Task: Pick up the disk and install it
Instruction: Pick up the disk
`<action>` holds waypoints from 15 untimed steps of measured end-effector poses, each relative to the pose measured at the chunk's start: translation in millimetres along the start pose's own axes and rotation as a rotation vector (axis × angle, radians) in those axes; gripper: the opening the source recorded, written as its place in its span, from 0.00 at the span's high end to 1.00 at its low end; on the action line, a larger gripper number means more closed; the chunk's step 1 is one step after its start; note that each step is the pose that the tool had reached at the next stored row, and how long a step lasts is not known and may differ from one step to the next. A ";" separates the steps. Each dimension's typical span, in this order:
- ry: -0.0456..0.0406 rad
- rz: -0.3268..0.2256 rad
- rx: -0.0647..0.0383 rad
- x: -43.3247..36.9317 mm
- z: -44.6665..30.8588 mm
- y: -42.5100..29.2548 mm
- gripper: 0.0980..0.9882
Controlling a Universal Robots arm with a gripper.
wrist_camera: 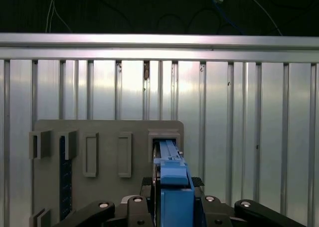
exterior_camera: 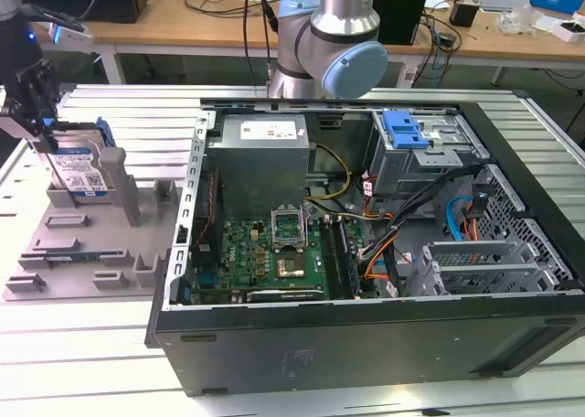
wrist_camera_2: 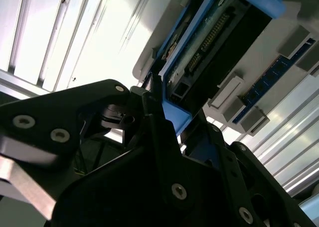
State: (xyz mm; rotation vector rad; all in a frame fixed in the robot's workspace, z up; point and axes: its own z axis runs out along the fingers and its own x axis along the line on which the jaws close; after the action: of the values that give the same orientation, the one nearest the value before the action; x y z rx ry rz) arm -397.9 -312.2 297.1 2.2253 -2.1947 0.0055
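The disk [exterior_camera: 79,170] stands on edge in a slot of the grey fixture plate [exterior_camera: 82,252] at the exterior view's left, silver with a white-and-blue label and a blue bracket. My gripper [exterior_camera: 40,124] reaches down over its top edge and appears shut on the disk. In the first wrist view the blue bracket [wrist_camera: 174,179] sits tight between the black fingers [wrist_camera: 148,183], with the plate [wrist_camera: 104,132] beyond it. The second wrist view shows the disk's connector edge [wrist_camera_2: 207,43] and a fingertip [wrist_camera_2: 155,100] pressed against the bracket.
An open computer case [exterior_camera: 366,252] lies to the exterior view's right of the plate, with motherboard, cables and a drive cage bearing a blue latch [exterior_camera: 404,129]. Upright posts [exterior_camera: 117,184] rise from the plate beside the disk. The arm's base [exterior_camera: 329,42] stands behind the case.
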 end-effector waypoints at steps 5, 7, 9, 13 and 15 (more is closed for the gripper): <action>-0.0012 0.000 0.000 1.5 0.6 0.1 0.67; -0.0013 0.000 0.000 2.2 0.8 0.1 0.67; -0.0014 0.000 0.000 2.9 1.0 0.1 0.70; -0.0013 0.000 0.000 3.7 1.3 0.1 0.70; -0.0013 0.000 0.000 3.8 1.3 0.1 0.70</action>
State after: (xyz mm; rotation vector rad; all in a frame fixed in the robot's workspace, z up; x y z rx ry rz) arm -398.0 -316.0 295.8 2.2258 -2.1953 0.0038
